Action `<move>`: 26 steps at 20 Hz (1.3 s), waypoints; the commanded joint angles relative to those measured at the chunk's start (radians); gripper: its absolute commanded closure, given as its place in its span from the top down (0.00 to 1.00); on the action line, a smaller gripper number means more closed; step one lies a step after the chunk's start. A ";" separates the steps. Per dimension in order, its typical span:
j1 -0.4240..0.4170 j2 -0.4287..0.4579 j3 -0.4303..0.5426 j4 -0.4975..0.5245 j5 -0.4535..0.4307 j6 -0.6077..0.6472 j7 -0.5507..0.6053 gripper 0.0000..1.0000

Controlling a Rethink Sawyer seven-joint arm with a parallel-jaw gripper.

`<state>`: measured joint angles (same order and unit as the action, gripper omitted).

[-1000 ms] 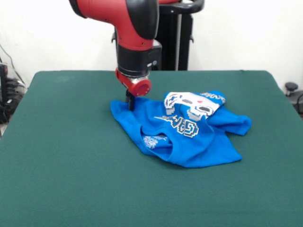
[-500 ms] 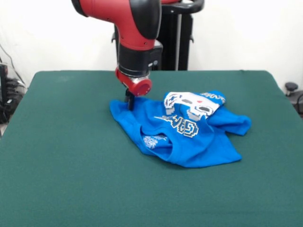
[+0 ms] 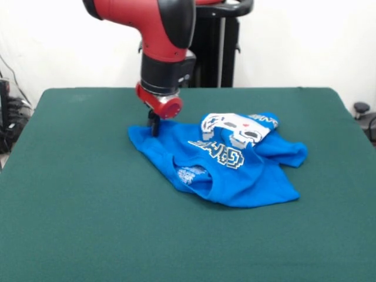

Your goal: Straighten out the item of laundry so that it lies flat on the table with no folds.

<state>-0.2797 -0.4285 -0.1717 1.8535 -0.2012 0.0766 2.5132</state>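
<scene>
Blue T-shirt [image 3: 226, 167], crumpled just right of centre on the green felt table [image 3: 88, 223], has its ten o'clock corner apparently pinched in the gripper [image 3: 154, 128], seemingly for pulling folds flat.

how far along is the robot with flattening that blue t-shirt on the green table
Early on. The blue T-shirt is bunched up on the table, with the printed part folded over on itself and a sleeve tucked under. In hand: the hand is down on the shirt's corner nearest the arm; it grips the cloth. Left: spreading every fold flat.
</scene>
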 commanded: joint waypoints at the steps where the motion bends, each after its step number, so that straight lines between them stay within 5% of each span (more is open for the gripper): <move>1: -0.036 0.010 0.021 -0.120 -0.060 0.105 -0.083 0.00; 14: 0.030 0.022 -0.112 -0.275 -0.169 0.137 -0.061 0.00; 26: -0.006 0.028 -0.090 -0.340 -0.255 0.117 -0.091 0.00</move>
<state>-0.2959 -0.4220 -0.3053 1.6005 -0.4060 0.0985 2.5130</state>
